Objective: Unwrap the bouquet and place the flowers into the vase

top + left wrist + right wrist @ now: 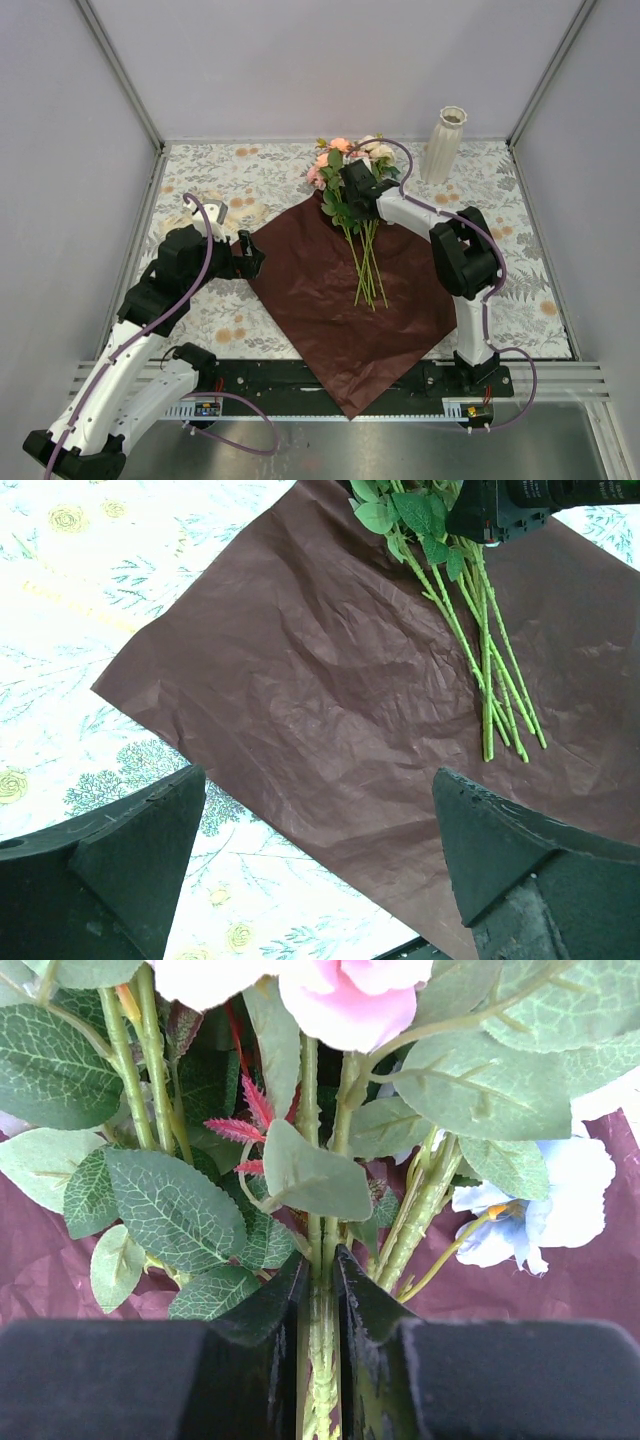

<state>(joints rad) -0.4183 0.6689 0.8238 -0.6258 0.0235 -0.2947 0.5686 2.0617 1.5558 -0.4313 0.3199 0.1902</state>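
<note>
While the right gripper pinched the flowers by their stems, they lay on maroon wrapping paper over the patterned tablecloth; the left gripper stood spread nearby, between grey walls.

Even, diffuse light fills the overhead view, and shadows on the tablecloth are faint and soft-edged. The maroon wrapping paper reads dark, with a dull sheen on its creases. In the left wrist view the cloth washes out toward the upper left, and the fingers of the left gripper are soft, near-black shapes. In the right wrist view the flowers show sharp leaf veins, the pink rose glares pale, and the fingers of the right gripper blur.
</note>
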